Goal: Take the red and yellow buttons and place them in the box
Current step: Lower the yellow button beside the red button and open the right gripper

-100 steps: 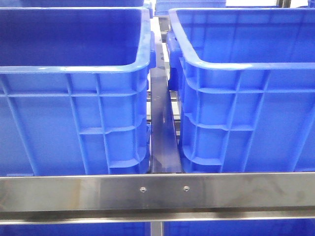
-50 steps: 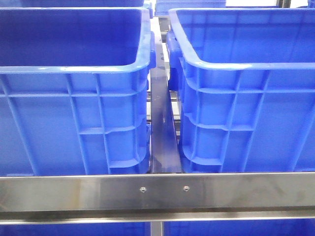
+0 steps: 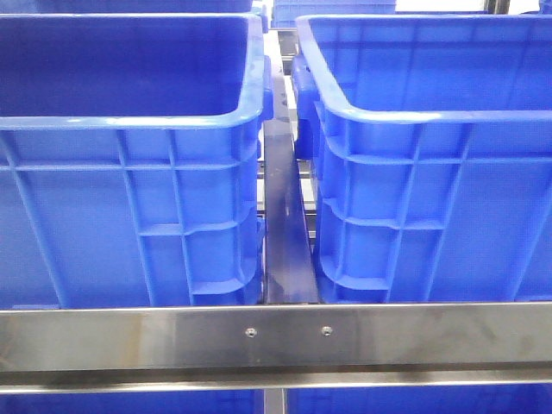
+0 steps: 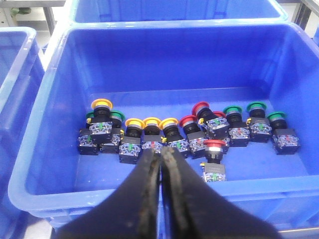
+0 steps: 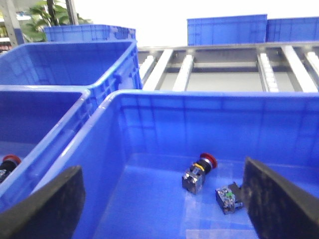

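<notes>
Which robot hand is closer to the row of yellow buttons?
Left. The left gripper, shut, hangs just above the yellow buttons in its bin. The right gripper, open, is over the other bin, which shows a red button.

glossy plastic bins (image 3: pixel 129 198), brushed metal rail (image 3: pixel 276 335) (smudged)

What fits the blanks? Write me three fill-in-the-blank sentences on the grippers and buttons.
1. The left gripper is ____.
2. The right gripper is ____.
3. The button apart from the row of buttons, lying nearer the left gripper, has a ____ cap.
Missing words: shut; open; red.
</notes>
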Robot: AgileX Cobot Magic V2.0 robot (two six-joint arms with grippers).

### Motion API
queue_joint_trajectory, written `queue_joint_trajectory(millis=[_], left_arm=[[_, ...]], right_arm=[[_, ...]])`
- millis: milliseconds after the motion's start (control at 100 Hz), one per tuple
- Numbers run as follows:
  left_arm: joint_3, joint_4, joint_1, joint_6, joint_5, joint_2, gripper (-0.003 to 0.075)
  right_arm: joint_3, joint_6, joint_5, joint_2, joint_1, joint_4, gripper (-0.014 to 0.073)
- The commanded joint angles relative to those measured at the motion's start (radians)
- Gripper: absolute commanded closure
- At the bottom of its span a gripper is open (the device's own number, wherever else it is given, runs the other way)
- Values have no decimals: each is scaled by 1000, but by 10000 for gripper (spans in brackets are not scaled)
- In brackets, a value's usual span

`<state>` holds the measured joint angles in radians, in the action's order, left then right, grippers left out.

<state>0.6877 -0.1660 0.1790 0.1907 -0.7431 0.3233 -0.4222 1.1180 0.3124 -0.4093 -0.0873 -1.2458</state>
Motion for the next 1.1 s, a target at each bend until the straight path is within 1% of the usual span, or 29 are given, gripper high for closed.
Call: queue_joint_trajectory(millis=[0,250,300,340,370,440,490,510,560,580,630,690,730,1090], left_arm=[[23,-4,-3,9,78,11,739],[23,-4,-3,9,78,11,739],[23,-4,-3,9,78,11,739],[23,-4,-3,9,78,11,739],[23,-4,-3,9,78,11,739],[23,-4,-3,9,78,11,739],[23,-4,-3,9,78,11,739],[23,-4,-3,9,78,11,739],[23,-4,-3,9,78,11,739],[23,-4,-3,9,78,11,739],[23,-4,-3,9,78,11,739],[23,-4,-3,9,78,11,739],[23,-4,-3,9,78,11,739],[23,-4,-3,9,78,11,739]], right_arm=[[-11,14,-19,35,-1,-26,-60],[-9,14,-45,50,-1,-26,-57],[-9,14,-54,50,-1,-26,-37],[-9,14,-59,50,-1,-26,1],[-9,14,-64,50,-1,-26,36],[-9,14,-68,50,-1,-26,155],[-9,14,-68,50,-1,-26,274],[-9,14,-68,50,-1,-26,305],[-9,14,-68,50,-1,-26,428],[-9,14,-68,50,-1,-26,457],[-9,14,-68,50,-1,-26,571],[-9,14,-68,50,-1,-26,671],[-9,14,-68,50,-1,-27,657],[-9,14,-68,50,-1,-27,662]])
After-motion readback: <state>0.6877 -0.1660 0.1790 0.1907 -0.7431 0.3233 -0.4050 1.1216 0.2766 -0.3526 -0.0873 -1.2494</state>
